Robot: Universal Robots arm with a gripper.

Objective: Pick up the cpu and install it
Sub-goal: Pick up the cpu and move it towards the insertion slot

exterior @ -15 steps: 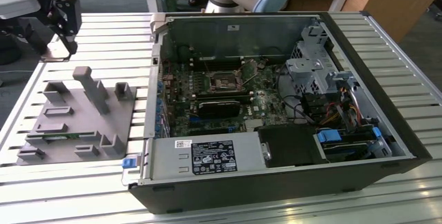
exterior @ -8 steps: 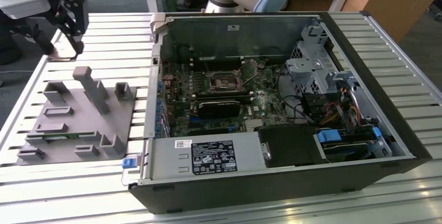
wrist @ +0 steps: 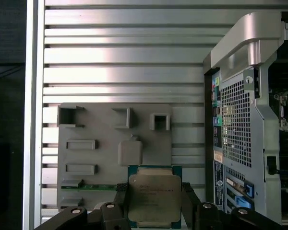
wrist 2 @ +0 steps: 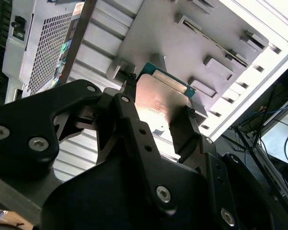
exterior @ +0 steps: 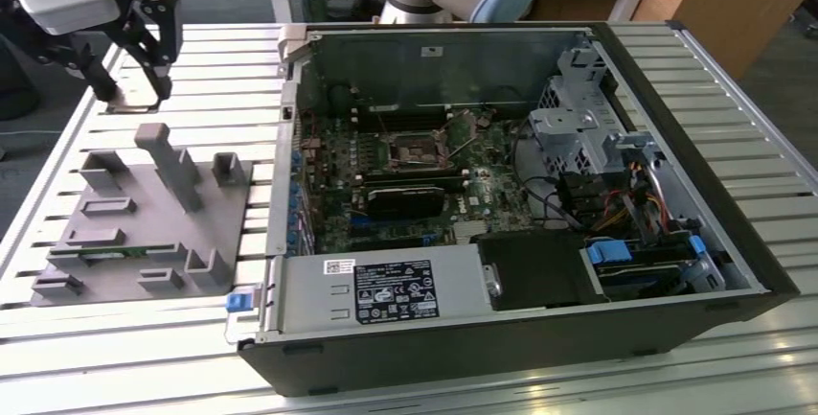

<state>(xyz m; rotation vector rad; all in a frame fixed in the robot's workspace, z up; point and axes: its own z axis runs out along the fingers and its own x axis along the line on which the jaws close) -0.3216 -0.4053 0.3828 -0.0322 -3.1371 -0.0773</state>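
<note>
Cpu: the cpu (wrist: pixel 153 201) is a flat square chip with a silvery-grey metal top and a green rim, lifted off the desk near one end of the grey fixture (wrist: pixel 101 129).
Grip: the gripper (wrist: pixel 154 203) is closed on the cpu, with one black finger on each of two opposite edges.
Surface: a slatted aluminium desk (exterior: pixel 128 357). The grey fixture lies flat on it, and an open computer case (exterior: pixel 511 362) sits beside the fixture.
Room: wooden benches stand beyond the desk.
Arm: the gripper points down at the fixture's far end in the exterior view.

cpu (wrist: pixel 153 197): small flat square chip, silvery-grey metal top, teal-green rim; clamped at two opposite edges between the fingers of the gripper (wrist: pixel 154 211)
</note>
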